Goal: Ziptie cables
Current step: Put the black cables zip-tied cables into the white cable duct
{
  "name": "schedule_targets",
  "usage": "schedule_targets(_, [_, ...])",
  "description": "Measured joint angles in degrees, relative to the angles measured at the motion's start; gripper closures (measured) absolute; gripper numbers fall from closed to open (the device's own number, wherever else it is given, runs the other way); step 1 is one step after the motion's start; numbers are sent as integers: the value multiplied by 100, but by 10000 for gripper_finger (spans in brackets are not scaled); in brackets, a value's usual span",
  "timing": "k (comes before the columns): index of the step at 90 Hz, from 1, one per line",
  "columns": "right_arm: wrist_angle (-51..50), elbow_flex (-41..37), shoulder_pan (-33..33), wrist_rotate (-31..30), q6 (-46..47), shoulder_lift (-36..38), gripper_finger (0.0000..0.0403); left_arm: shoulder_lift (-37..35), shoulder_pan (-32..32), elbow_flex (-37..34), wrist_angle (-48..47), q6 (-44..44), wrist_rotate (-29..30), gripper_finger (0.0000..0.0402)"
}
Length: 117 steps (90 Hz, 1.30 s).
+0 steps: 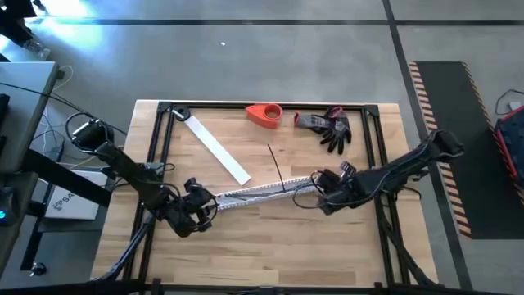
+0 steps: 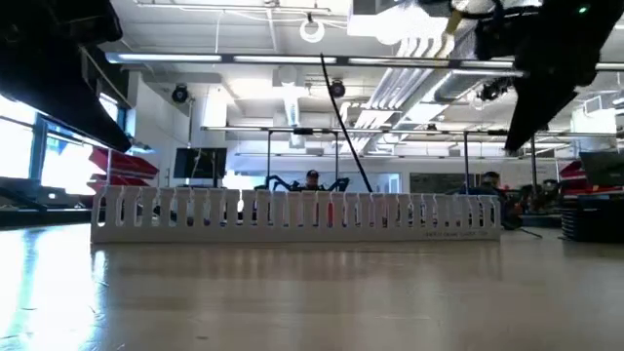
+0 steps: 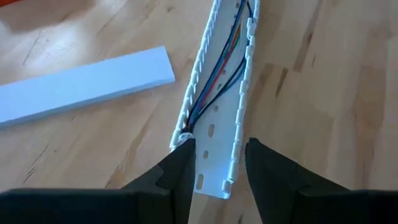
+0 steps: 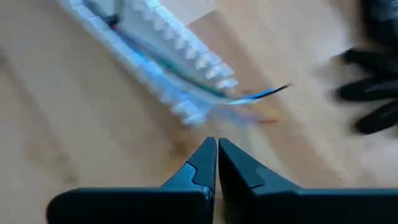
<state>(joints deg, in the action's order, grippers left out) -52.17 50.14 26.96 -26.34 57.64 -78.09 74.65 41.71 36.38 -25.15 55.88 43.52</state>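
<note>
A: Cables (image 3: 214, 81) — we find them lying inside the white slotted channel (image 1: 258, 192), centre of the high view, their ends (image 4: 264, 94) poking out at its right end. One thin dark strand (image 1: 277, 168) rises up out of the channel.

B: Grippers?

A: We note the left gripper (image 3: 217, 163) at the channel's left end, fingers released and straddling it. The right gripper (image 4: 216, 155) sits just off the right end, clenched on nothing.

B: Other items?

A: Flat white strip (image 1: 217, 150) upper left of the channel; orange part (image 1: 264, 114) and black glove (image 1: 332, 127) along the table's (image 1: 270, 254) top edge.
</note>
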Motion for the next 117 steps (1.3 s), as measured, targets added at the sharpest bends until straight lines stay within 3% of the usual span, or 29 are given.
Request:
schedule_targets(21, [1791,-985,410,22,71,-229,355,0,0,0,87,-68,54,282])
schedule_targets(39, [1607,-1158,207,-706,484,-148,324,0,2,2,151,-96,54,282])
schedule_targets(68, [1700,-1158,-492,-757,-166,-137,324,0,-7,2,151,-154,207,282])
schedule_targets(117, [1437,-1160,-1738,-47,-378,-137,325,0,-7,2,251,-157,207,282])
